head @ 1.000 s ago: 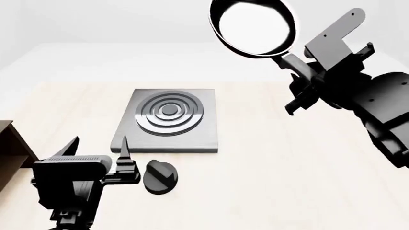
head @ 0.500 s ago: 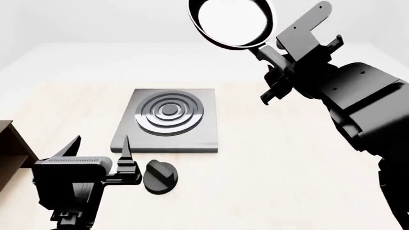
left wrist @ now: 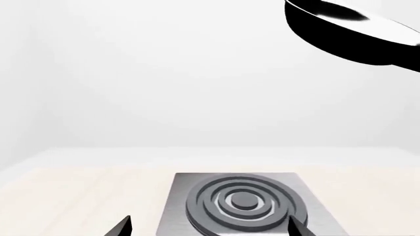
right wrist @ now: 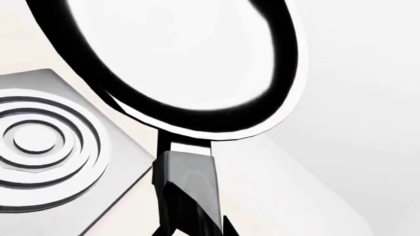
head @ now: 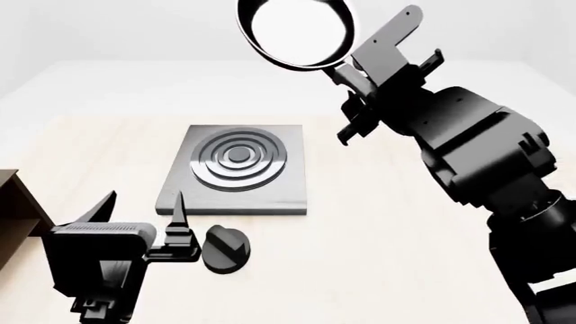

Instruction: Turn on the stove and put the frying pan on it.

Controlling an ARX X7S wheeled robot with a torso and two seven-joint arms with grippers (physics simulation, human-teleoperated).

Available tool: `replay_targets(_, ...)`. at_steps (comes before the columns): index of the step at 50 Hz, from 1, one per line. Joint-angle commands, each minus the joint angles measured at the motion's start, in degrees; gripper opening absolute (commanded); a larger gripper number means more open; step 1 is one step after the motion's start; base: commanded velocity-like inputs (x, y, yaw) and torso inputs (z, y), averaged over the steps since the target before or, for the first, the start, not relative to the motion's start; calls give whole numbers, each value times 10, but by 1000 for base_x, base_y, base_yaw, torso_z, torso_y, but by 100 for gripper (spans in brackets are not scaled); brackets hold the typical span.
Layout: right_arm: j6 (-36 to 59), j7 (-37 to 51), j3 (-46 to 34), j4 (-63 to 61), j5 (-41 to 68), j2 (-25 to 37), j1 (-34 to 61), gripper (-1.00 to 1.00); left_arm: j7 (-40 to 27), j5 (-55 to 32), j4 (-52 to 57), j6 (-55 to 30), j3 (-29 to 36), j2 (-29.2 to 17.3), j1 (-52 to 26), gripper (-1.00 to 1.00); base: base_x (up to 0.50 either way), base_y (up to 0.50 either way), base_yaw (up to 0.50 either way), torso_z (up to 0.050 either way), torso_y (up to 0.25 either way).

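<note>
Head view, right gripper gripping frying pan

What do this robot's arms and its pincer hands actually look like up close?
Both arms are matte black. The right arm is built of bulky rounded segments, ending in the right gripper, which carries a flat grey bracket with small holes. The left gripper is a boxy black block with a ribbed top and two pointed, wedge-shaped fingers. No cables or markings show.

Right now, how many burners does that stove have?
1. The stove has a single ringed burner centred on its plate, beyond the knob. The frying pan, held up in the right hand, covers none of it.
</note>
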Motion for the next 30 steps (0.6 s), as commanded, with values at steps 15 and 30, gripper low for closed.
replay_targets(15,-53,41,-10,64,-55,-76,13,-100,9,-11,-3,15,-1,-5,5,100,0,0,0,1,1)
replay_targets(30,-76,45,-30,104,-68,-107,14,-100,16,-13,-6,28,0,-8,8,100,0,0,0,1,2)
